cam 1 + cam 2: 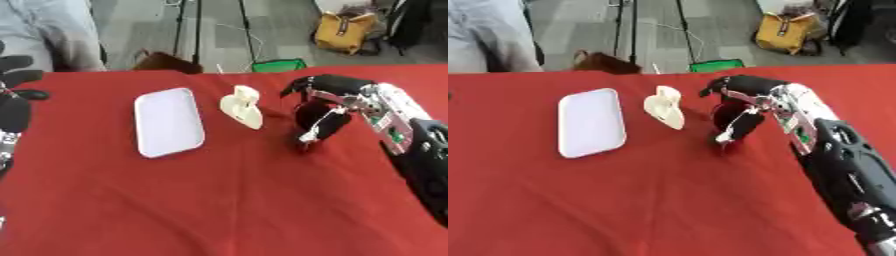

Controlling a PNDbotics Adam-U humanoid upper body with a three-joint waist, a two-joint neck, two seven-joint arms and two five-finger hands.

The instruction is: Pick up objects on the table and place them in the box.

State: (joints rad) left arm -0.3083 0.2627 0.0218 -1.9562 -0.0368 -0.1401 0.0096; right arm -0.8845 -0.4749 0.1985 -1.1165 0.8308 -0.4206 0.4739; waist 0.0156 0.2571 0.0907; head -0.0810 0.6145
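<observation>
Cream-white object (242,106), irregular shape, narrow top and wider base, sits on the red tablecloth (227,200) around the middle of the table, toward the far half; can't make out what it is exactly. Just left of it, not touching, a white rounded-rectangle tray (168,122) lies flat, long side running near-to-far, slightly askew. Right hand (737,112) comes in from the right side on a black and silver arm (842,165), sits just right of the cream object with a small gap of cloth between them; fingers curled downward, tips pointing at the cloth, something dark red visibly inside the curl, not touching the object. Left hand (16,107) shows only at the far left edge in the left eye view, black, fingers up and relaxed, holding nothing, well apart from tray. Beyond the table's far edge: grey floor, tripod legs (188,30), a yellow bag (344,31) far right, a green item (278,65) just past the table edge, a brown thing (162,62) to its left.
</observation>
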